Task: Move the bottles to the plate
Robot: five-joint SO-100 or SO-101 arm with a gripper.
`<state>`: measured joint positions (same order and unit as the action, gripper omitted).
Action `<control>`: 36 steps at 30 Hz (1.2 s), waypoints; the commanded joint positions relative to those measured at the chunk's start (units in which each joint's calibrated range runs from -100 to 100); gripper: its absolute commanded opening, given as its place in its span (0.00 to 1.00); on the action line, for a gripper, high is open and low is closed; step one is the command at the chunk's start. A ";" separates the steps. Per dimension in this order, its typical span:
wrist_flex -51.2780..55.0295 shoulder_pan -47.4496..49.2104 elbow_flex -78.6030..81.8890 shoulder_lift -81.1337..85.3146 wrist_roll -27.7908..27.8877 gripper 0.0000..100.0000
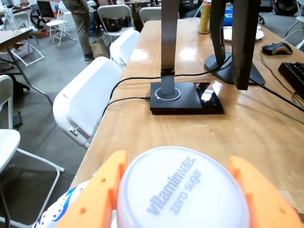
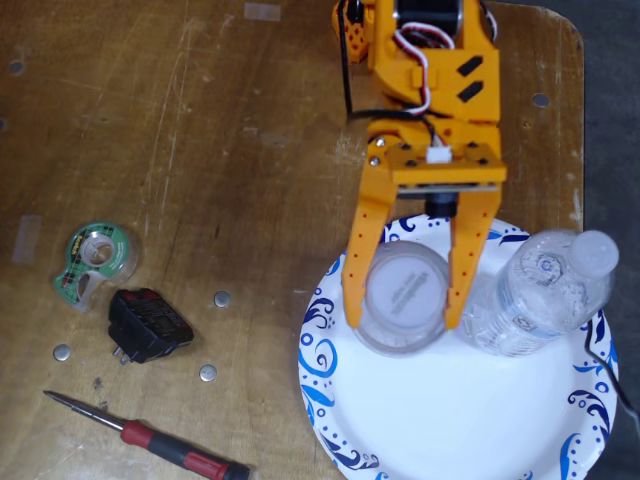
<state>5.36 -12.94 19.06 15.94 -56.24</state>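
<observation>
Orange two-finger hand (image 2: 405, 322) grips the white-capped clear plastic vitamin-water bottle (image 2: 404, 296) over the blue-swirled white paper plate (image 2: 440, 420) — set it down upright, clear of the neighbouring clear bottle (image 2: 540, 292), then release.

Lighting is bright and even in both views. Glare marks the wooden table (image 1: 266, 118). The bottle cap (image 1: 183, 190) is slightly soft in the wrist view.

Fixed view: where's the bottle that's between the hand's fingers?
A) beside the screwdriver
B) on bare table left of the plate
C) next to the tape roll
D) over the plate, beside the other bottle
D: the hand brackets the bottle over the plate, with the other bottle just to its right, also on the plate.
</observation>
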 commanded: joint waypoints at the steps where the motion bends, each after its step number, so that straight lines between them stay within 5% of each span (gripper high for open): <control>1: -13.37 -0.80 9.67 5.06 -0.05 0.10; 18: -23.29 0.38 28.41 12.39 -1.87 0.10; 28: -36.61 1.68 29.67 4.21 -2.39 0.11; 36: -36.78 1.14 29.67 2.69 -0.93 0.11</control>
<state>-30.55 -11.76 48.92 18.29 -57.59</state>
